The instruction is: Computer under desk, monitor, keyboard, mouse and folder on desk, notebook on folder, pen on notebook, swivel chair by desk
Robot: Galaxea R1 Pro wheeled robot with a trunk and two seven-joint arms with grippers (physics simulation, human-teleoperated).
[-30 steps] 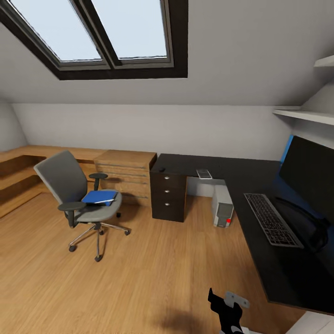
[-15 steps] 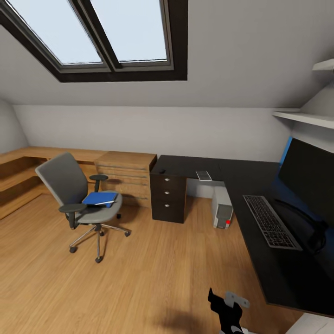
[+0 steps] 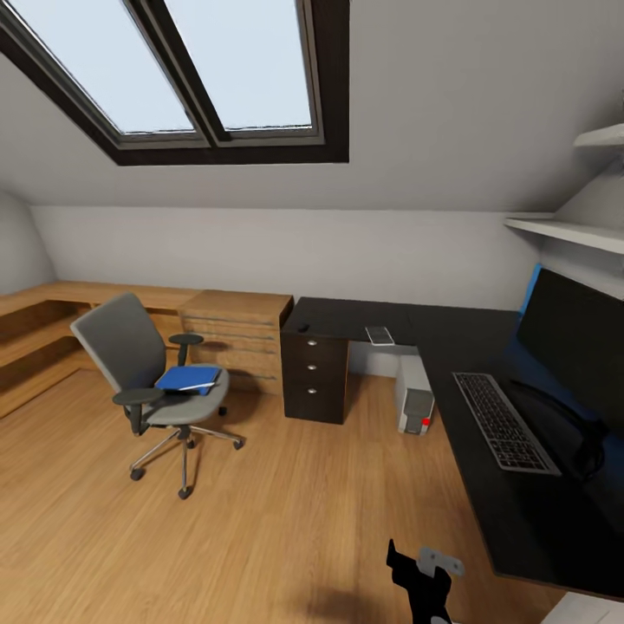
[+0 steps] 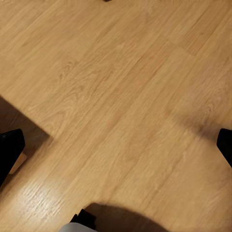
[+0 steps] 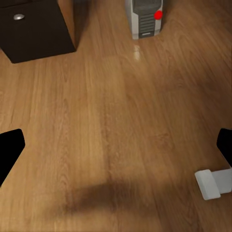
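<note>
The grey swivel chair (image 3: 149,374) stands on the wood floor at the left, apart from the desk, with the blue folder (image 3: 188,379) lying on its seat. The black L-shaped desk (image 3: 472,342) runs along the right; on it stand the monitor (image 3: 576,334) and, in front of it, the keyboard (image 3: 503,422). The computer (image 3: 416,400) (image 5: 145,17) sits on the floor under the desk. A small dark lump (image 3: 303,328) and a pale flat item (image 3: 380,334) lie on the desk's far arm, too small to name. My left gripper (image 4: 116,147) and right gripper (image 5: 116,150) are open over bare floor.
A black drawer unit (image 3: 316,377) (image 5: 34,29) stands under the desk's left end, beside a low oak shelf-and-drawer unit (image 3: 234,334). White wall shelves (image 3: 563,230) hang above the monitor. Part of a black arm (image 3: 422,582) shows at the head view's lower edge. Open floor lies between chair and desk.
The whole head view has shifted slightly, so the camera has moved. Chair, folder and the desk's things keep their places relative to each other.
</note>
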